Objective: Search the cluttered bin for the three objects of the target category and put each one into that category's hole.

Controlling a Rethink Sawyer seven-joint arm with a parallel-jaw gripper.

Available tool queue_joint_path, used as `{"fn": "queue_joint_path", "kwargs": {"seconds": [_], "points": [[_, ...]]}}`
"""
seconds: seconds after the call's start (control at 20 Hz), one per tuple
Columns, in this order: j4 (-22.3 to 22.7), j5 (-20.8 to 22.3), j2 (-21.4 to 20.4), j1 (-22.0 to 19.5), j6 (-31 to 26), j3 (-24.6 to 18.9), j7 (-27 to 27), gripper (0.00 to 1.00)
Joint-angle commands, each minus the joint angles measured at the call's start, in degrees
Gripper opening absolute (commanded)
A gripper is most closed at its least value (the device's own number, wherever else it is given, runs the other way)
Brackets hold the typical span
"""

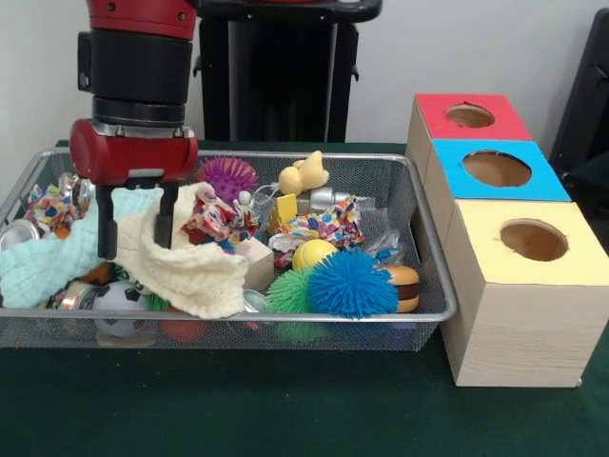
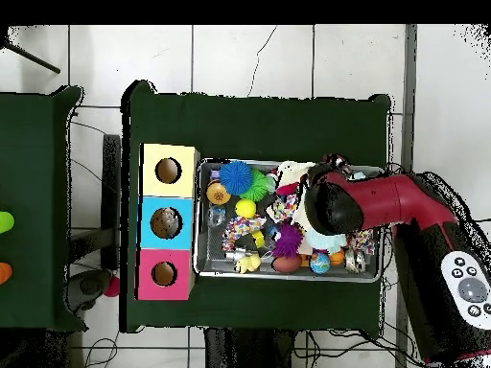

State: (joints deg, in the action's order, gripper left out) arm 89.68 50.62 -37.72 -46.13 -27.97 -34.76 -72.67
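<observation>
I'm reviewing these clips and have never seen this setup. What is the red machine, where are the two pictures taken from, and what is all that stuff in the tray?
The red and black machine is a robot arm; its gripper has two dark fingers, open, straddling a cream cloth without holding anything. One picture looks across the table, the other straight down. The wire mesh bin holds mixed toys: a blue spiky ball, a purple spiky ball, a mint cloth, a toy burger. Beside it stand three wooden boxes with holes, topped red, blue and yellow.

Bin [image 1: 433,286] packed full; cloths [image 1: 181,262], spiky balls [image 1: 350,283] block access; box holes [image 1: 534,240] clear above.
</observation>
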Motion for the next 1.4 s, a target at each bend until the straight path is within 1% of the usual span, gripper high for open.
{"fn": "queue_joint_path", "kwargs": {"seconds": [0.05,0.15,0.25,0.3,0.35,0.4,0.45,0.5,0.65,0.8,0.9,1.1,1.25,1.4], "points": [[-0.7,3.1,2.0,0.6,-6.0,-2.7,16.1,1.00],[-0.2,3.1,1.6,1.1,-6.0,-2.3,15.2,1.00],[0.3,1.7,1.5,1.5,-6.7,-1.3,12.0,1.00],[1.0,-1.7,1.3,1.6,-9.5,-0.9,9.2,1.00],[1.8,-3.8,1.1,1.6,-11.1,-0.7,7.3,1.00],[3.0,-8.1,0.1,1.7,-14.3,-0.6,3.9,1.00],[3.8,-10.2,-0.6,1.8,-15.3,-0.7,2.3,1.00],[5.1,-13.9,-1.5,1.6,-16.7,-1.0,-0.9,1.00],[7.1,-18.9,-4.1,2.6,-18.3,-0.5,-4.9,1.00],[8.6,-22.0,-7.5,4.4,-20.3,0.5,-6.3,1.00],[9.0,-22.6,-10.1,6.0,-21.9,1.7,-6.1,1.00],[10.4,-24.9,-14.1,8.4,-23.2,3.9,-8.7,1.00],[10.2,-26.0,-14.6,9.9,-23.2,4.8,-9.8,1.00],[11.8,-29.1,-14.9,11.6,-21.1,6.6,-14.5,1.00]]}}
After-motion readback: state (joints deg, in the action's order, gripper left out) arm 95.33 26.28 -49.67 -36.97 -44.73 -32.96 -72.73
